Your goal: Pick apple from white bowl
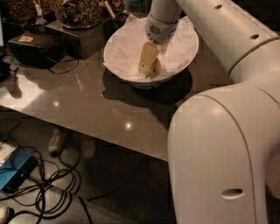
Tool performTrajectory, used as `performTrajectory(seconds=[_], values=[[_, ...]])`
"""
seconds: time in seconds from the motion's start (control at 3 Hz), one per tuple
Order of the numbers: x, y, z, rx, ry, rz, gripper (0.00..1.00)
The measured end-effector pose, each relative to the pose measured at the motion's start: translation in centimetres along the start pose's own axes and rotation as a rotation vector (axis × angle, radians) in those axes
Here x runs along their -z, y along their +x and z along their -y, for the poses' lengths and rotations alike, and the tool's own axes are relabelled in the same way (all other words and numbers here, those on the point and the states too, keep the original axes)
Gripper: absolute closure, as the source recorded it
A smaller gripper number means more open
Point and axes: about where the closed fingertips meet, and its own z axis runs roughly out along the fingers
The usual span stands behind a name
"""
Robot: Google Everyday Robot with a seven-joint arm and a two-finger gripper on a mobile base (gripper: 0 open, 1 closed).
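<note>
The white bowl (pixel 127 52), lined with crumpled white paper, stands on the grey table (pixel 87 105) at the back. My gripper (pixel 149 70) reaches straight down into the bowl from the white arm and sits low in its middle. A bit of the yellowish apple (pixel 157 68) shows right at the gripper's tip, touching it. Most of the apple is hidden behind the gripper.
Dark containers of brown snacks (pixel 78 13) stand at the back left, with a black device (pixel 35 46) and its cable beside them. My large white arm body (pixel 218 157) fills the right foreground. Cables and a blue box (pixel 17 173) lie on the floor below the table edge.
</note>
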Motion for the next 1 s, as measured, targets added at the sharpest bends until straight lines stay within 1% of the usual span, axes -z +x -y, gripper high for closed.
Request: performTrajectory(seconds=[1.0], values=[[-1.19, -0.11, 0.08, 0.0, -0.028, -0.003, 0.21]])
